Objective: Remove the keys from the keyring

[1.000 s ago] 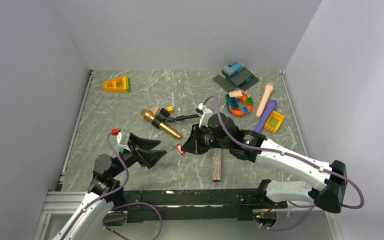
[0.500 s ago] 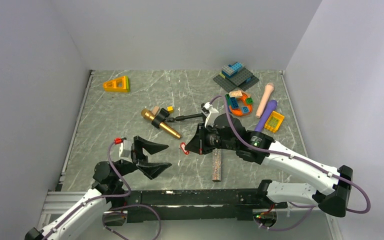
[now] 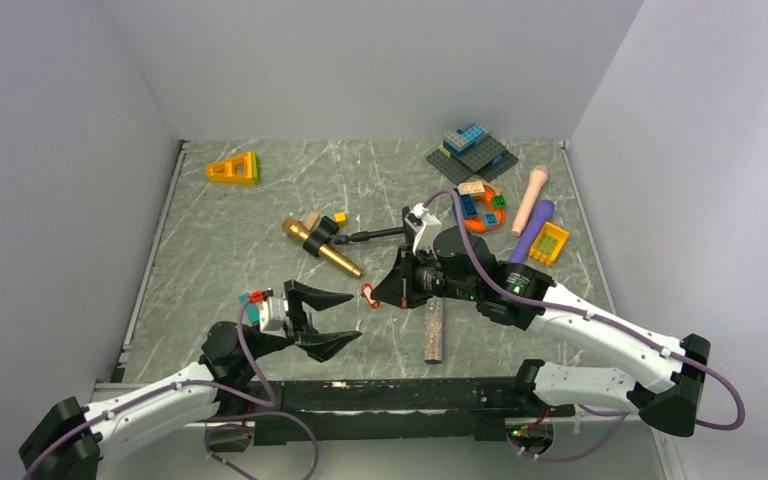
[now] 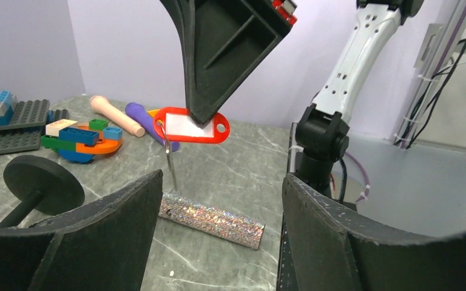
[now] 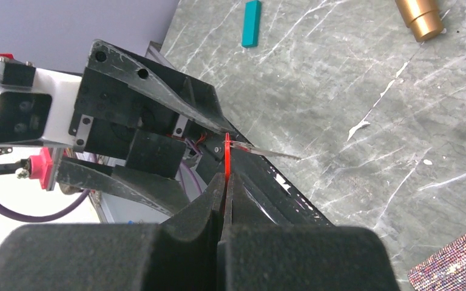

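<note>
A red key tag [image 3: 368,294] with a white label hangs in the air, pinched at its top edge by my right gripper [image 3: 380,291], which is shut on it. In the left wrist view the tag [image 4: 192,126] carries a thin metal key [image 4: 170,159] hanging down from its ring end. The right wrist view shows the tag edge-on [image 5: 226,156] between the shut fingers [image 5: 206,209], with the key [image 5: 267,152] sticking out to the right. My left gripper [image 3: 354,316] is open and empty, just left of the tag, facing it, apart from it.
A glitter-covered cylinder [image 3: 433,332] lies on the table under the tag. A gold microphone [image 3: 322,247] and a black dumbbell-like rod [image 3: 370,236] lie behind. Lego bricks [image 3: 477,205], pink [image 3: 532,196] and purple [image 3: 533,230] sticks are at the back right, a yellow wedge [image 3: 235,168] at the back left.
My left arm has swung right and forward, bringing its open gripper close to the tag. My right gripper has shifted slightly right with the tag held.
</note>
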Robot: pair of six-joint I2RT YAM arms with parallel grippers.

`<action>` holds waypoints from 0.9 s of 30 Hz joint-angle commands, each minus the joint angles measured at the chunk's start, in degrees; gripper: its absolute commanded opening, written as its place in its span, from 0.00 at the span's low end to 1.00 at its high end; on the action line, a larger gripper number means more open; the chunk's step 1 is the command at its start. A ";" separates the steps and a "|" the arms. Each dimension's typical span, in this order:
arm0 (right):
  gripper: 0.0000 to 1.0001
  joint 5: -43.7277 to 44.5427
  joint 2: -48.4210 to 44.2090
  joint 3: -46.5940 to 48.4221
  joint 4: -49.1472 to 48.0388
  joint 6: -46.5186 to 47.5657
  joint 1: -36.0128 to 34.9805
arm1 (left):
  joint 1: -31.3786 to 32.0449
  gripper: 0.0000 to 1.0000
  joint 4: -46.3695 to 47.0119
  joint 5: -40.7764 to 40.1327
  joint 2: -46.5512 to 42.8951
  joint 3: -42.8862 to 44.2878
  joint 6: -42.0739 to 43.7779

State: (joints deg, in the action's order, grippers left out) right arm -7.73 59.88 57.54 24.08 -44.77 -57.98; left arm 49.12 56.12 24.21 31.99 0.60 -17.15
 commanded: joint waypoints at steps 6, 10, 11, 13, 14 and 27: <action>0.00 -0.20 -1.99 2.48 0.45 -0.76 -0.30 | 5.06 0.76 8.38 -9.24 5.87 1.02 8.16; 0.00 -0.74 -2.30 1.99 -0.05 -0.91 -0.29 | 5.61 0.76 9.21 -10.98 7.03 1.35 9.50; 0.00 -0.91 -2.35 1.90 -0.14 -0.97 -0.36 | 5.75 0.76 9.52 -11.28 7.49 1.48 9.84; 0.00 -1.00 -2.45 1.58 -0.36 -1.01 -0.30 | 5.98 0.76 10.03 -11.60 8.32 1.79 10.54; 0.00 -1.10 -2.58 1.39 -0.49 -1.09 -0.25 | 6.01 0.75 10.13 -11.74 8.80 1.92 10.82; 0.00 -2.59 -2.92 0.02 -2.23 -1.92 -0.28 | 6.42 0.61 14.97 -11.38 14.92 3.96 12.25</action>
State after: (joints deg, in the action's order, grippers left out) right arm -8.78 58.39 57.56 24.01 -45.67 -57.98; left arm 55.13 65.47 12.62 45.80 2.22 -6.17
